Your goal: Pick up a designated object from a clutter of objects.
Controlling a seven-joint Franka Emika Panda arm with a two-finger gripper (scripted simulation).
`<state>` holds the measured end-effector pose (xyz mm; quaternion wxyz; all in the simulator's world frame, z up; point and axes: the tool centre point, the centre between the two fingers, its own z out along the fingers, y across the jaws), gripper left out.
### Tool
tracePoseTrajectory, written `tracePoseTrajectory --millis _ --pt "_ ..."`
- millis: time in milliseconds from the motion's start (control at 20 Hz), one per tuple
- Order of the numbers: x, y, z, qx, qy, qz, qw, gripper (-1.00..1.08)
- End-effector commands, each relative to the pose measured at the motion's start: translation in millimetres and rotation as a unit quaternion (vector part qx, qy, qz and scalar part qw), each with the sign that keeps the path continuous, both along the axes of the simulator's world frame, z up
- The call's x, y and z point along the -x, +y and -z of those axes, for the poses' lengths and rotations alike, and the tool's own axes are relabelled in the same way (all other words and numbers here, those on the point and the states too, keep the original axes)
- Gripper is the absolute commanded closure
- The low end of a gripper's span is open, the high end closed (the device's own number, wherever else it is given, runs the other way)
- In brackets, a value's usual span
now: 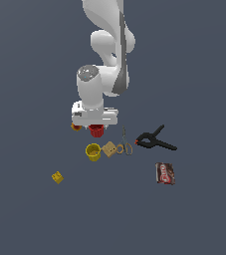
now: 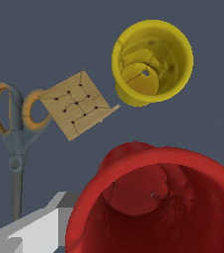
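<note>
Dark grey floor holds the clutter; the claw (image 1: 95, 124) sits down around the red cup (image 1: 96, 131), grip state unclear, lifting not yet done

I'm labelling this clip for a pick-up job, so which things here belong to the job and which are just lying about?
Belongs to the job:
- red cup, the target
- gripper, right over it

Just lying about:
- yellow cup
- tan block
- scissors
- black clamp
- dark brown box
- yellow brick
- small orange piece
</note>
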<state>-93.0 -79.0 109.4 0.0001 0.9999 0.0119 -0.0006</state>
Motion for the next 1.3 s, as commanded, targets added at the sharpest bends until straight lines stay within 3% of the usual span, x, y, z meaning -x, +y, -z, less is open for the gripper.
tracePoseTrajectory --millis 0,1250 --pt "-2 3 -20 0.001 -0.001 0.000 1.0000 1.08" --pt "-25 35 -238 0.000 -0.001 0.000 1.0000 1.08"
